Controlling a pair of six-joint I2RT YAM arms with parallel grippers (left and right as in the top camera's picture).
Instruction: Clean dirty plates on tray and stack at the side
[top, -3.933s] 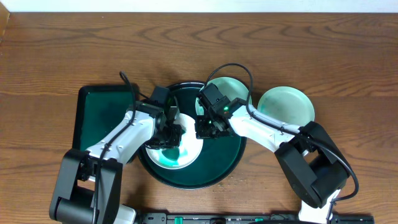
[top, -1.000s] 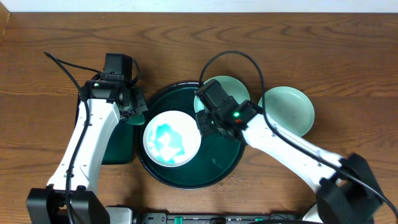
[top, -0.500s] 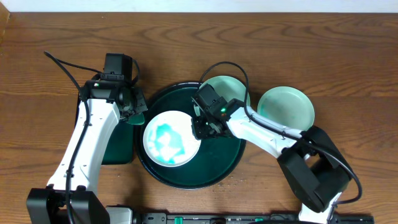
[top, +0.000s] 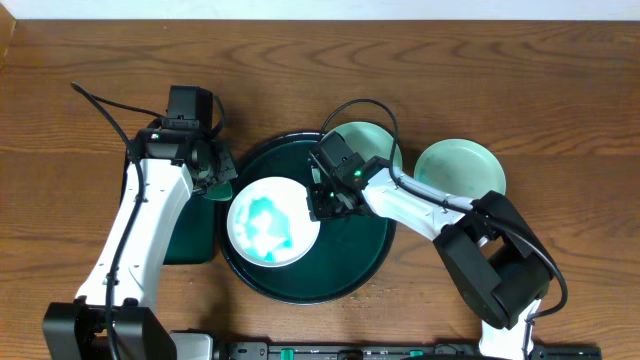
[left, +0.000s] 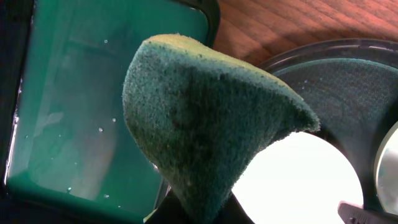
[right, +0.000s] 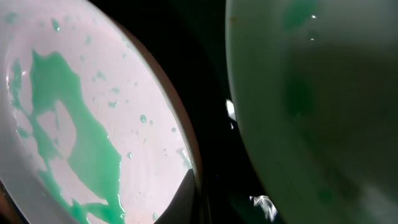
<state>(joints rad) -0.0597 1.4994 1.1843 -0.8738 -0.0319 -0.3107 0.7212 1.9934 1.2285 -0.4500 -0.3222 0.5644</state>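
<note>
A white plate (top: 270, 222) with teal smears lies in the left half of the large round tray (top: 350, 270). My right gripper (top: 322, 203) is shut on its right rim; in the right wrist view (right: 93, 118) one finger (right: 186, 196) lies over the rim and the other is hidden. A mint plate (top: 368, 148) rests on the tray's back right rim and fills the right of the right wrist view (right: 317, 93). A third mint plate (top: 460, 175) sits on the table to the right. My left gripper (top: 213, 176) is shut on a green sponge (left: 205, 118), above the tray's left rim.
A smaller rectangular dark green tray (top: 150, 190) holding wet film lies left of the round tray; it also shows in the left wrist view (left: 93, 112). The left arm crosses over it. Bare wooden table surrounds the trays.
Since 3.9 s ago my left gripper has pulled the sponge off the white plate, back and left. My right gripper stays at the plate's right rim, and the plate has shifted slightly left.
</note>
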